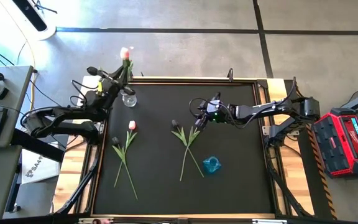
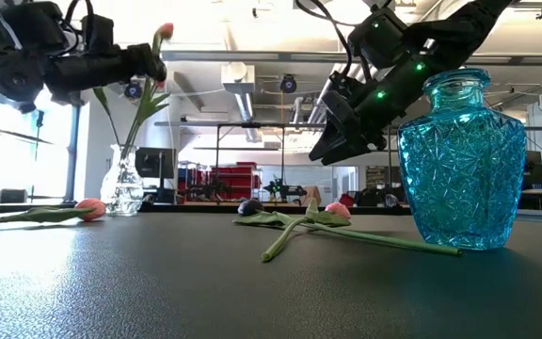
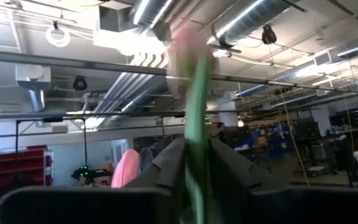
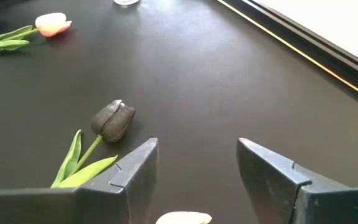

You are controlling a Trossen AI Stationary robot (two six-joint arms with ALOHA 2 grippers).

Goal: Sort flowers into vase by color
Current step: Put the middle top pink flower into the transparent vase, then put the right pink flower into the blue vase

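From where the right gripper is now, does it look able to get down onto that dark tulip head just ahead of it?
Probably yes. The right gripper hangs above the mat with its fingers open, and the dark tulip head lies just ahead and to one side on bare mat. Nothing lies between them; only its own green leaves and a pink tulip head lie close by.

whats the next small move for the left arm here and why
Probably open the left pincer fully and lift away. The pink tulip it holds by the stem already stands in the clear vase, so letting go would finish that placement. The right pincer hangs open beside the dark tulip, likely its next pick.
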